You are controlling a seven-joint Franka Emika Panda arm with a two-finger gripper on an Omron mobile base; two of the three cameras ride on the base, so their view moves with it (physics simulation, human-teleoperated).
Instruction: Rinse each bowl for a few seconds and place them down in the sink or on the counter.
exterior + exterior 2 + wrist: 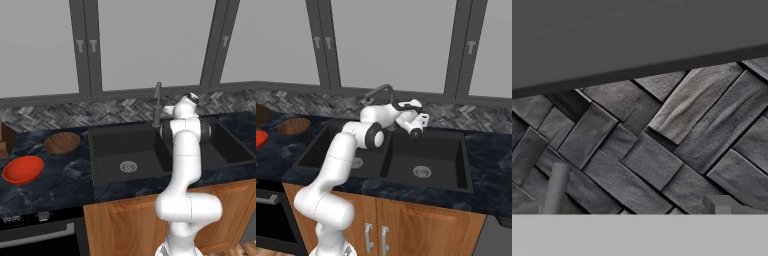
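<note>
The black double-basin sink (107, 145) sits in the dark marbled surface (65, 180), and everything else is placed from it. The red bowl (23, 169) rests on the surface well to the left of the sink, nearer the front edge; in the right base view only a sliver of it shows at the left border. The wooden bowl (62, 142) lies on the surface just left of the sink, behind the red one and apart from it; in the right base view it appears as a flat brown oval (294, 126) beside the left basin. A brown object (6, 140) at the far left is cut off by the frame and cannot be identified. The white arm reaches over the divider between the basins, hiding part of the right basin in the left base view and part of the left basin in the right base view. The faucet (157, 102) rises behind the sink, partly covered by the arm. The claw (416, 122) hangs above the back of the sink, holding nothing; its two tips (554, 192) stand wide apart in the hand view, blurred against the grey herringbone backsplash (662, 140).
</note>
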